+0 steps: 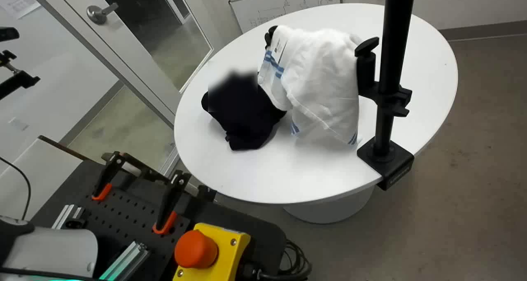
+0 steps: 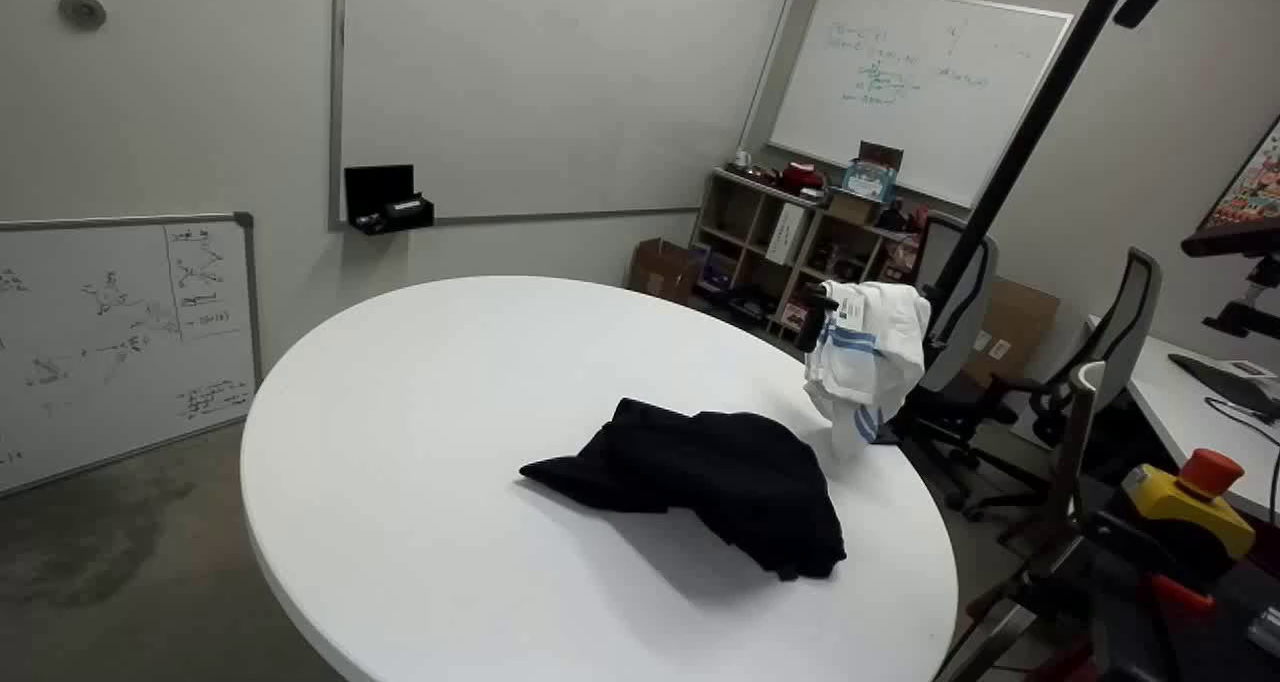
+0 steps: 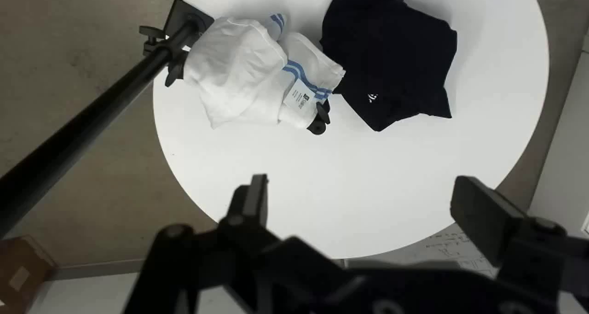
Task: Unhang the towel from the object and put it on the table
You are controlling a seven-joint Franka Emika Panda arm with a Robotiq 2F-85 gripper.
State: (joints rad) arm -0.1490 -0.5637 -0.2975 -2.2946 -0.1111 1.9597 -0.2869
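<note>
A white towel with blue stripes and a tag point(image 1: 321, 75) hangs over a black side arm of a black pole stand point(image 1: 395, 38). It also shows in an exterior view point(image 2: 885, 332) and in the wrist view point(image 3: 239, 74). The side arm's end knob point(image 3: 317, 125) sticks out beyond the towel. The stand's base is at the edge of the round white table point(image 1: 255, 182). The towel's lower corners hang close to the tabletop; I cannot tell if they touch. My gripper point(image 3: 361, 180) is open and empty above the table, apart from the towel. Only the second exterior view shows it, just at the top edge.
A dark cloth item with a small white mark point(image 3: 391, 51) lies crumpled on the table beside the towel; it is in both exterior views point(image 2: 710, 472). The pole rises tall beside the towel. A yellow box with a red button point(image 1: 214, 252) and clamps point(image 1: 169, 202) are on a black bench.
</note>
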